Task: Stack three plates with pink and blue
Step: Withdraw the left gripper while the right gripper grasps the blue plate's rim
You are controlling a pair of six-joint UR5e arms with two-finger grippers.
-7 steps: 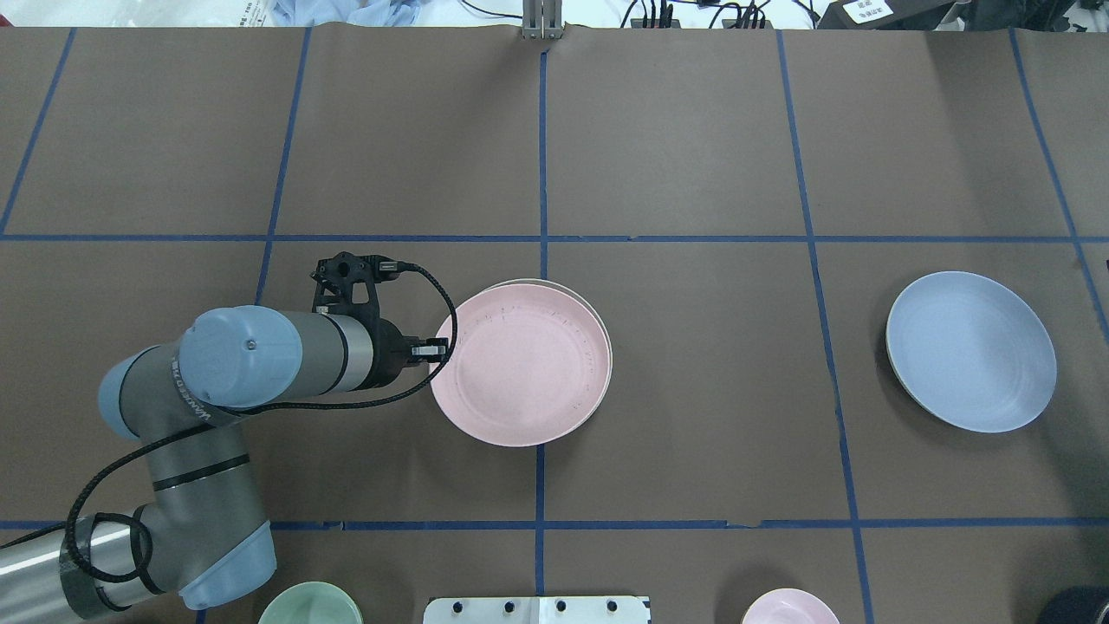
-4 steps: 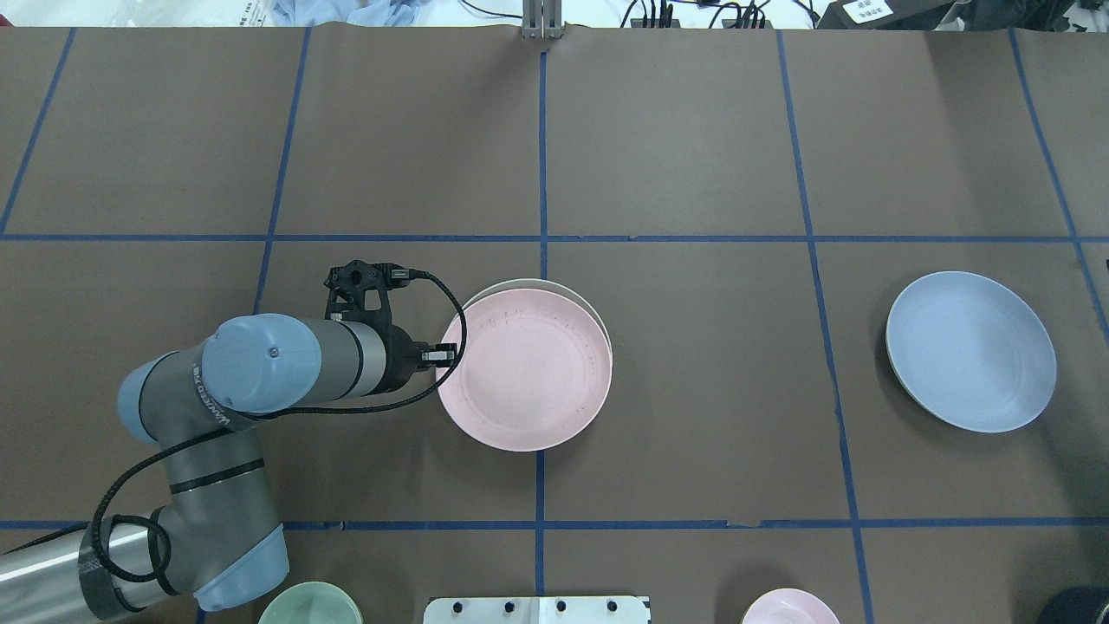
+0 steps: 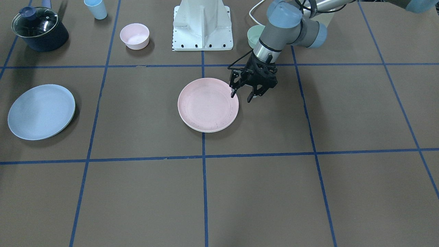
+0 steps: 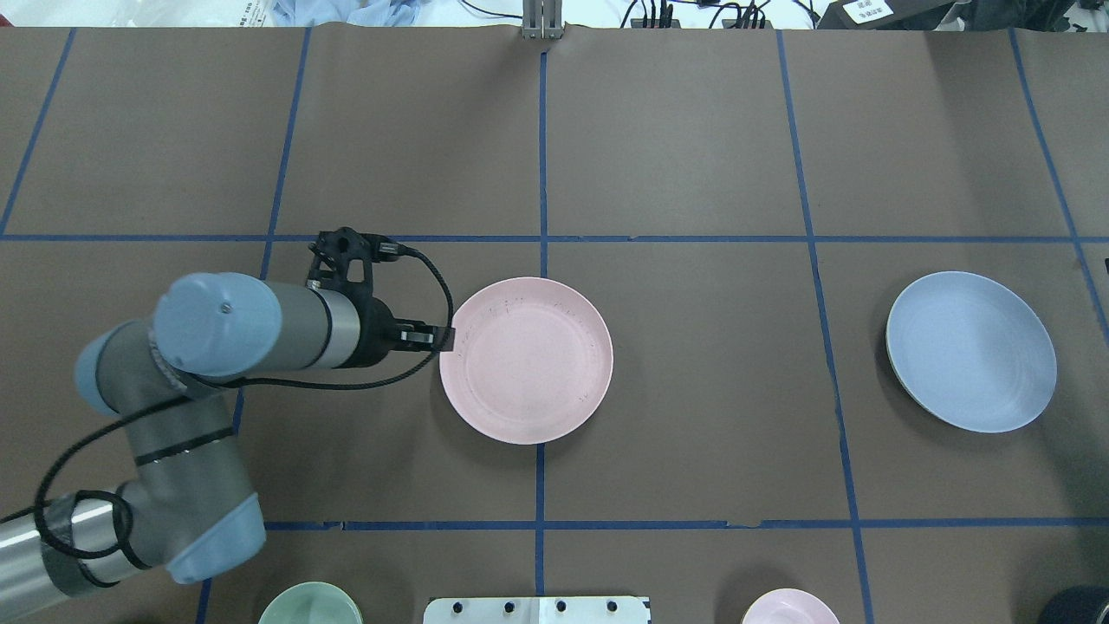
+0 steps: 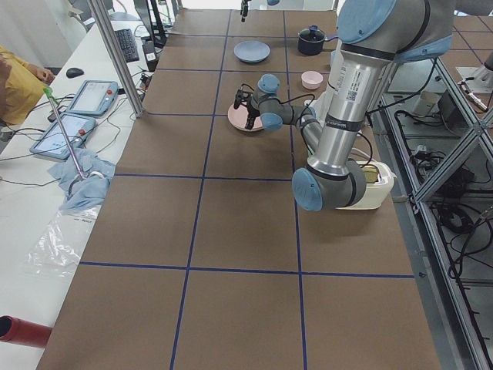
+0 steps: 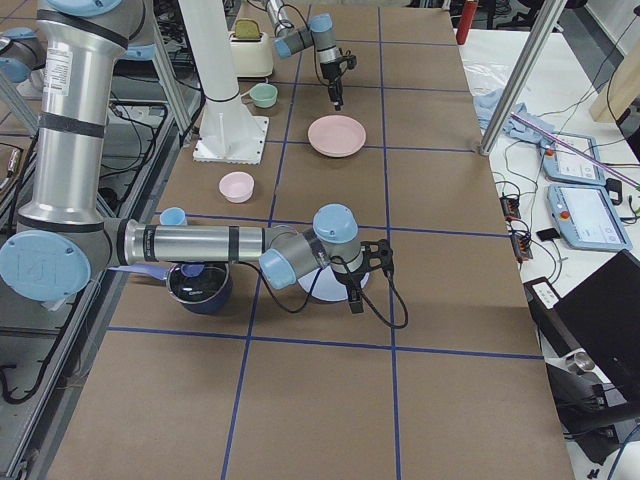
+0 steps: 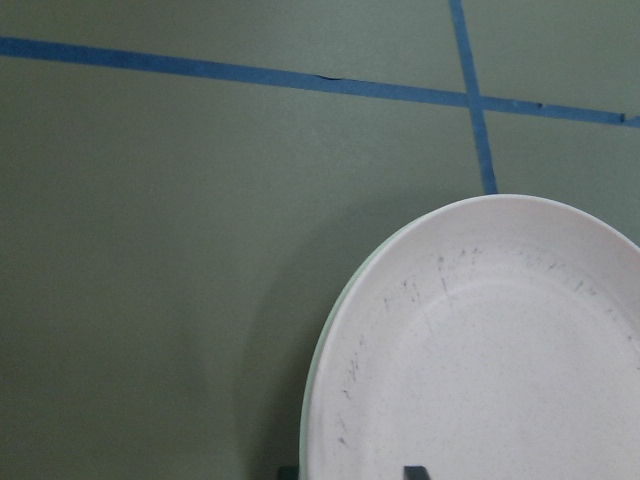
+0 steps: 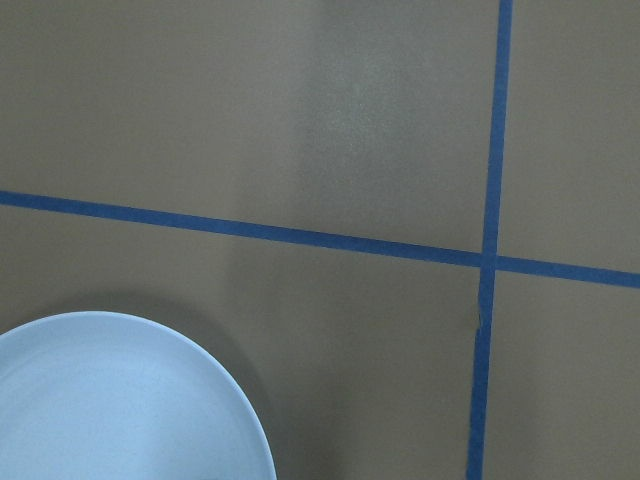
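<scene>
1. The left claw (image 3: 241,96) is spread and pinches nothing. Its two black fingers (image 3: 233,92) stand apart just above the middle of the front-facing frame.
2. The pink plate (image 4: 526,360) lies flat a little left of centre in the overhead frame, across a vertical blue tape line (image 4: 542,156).
3. In the overhead frame the plate sits directly right of the claw, whose tip is at the plate's left rim.
4. In the front-facing frame one finger overlaps the plate's upper right rim. The other stands outside it, over the brown table cover (image 3: 343,103). The left wrist view shows the same straddle at its bottom edge. Whether a finger touches the rim cannot be told.
5. The cream-white plate (image 3: 210,131) lies under the pink one. Only a thin pale edge shows along the lower rim in the front-facing frame.
6. The blue plate (image 4: 970,351) lies alone at the right of the overhead frame, well apart from the other two.
7. The right claw (image 6: 353,292) shows in the right-end view, at lower middle, in front of the blue plate, and at the top edge of the left-end view. Whether it is spread or pressed together cannot be told.
8. The right wrist view has the blue plate's rim in its lower left corner.
9. A dark lidded pot (image 3: 39,29), a light blue cup (image 3: 95,8) and a small pink bowl (image 3: 134,35) stand along the upper left of the front-facing frame.
</scene>
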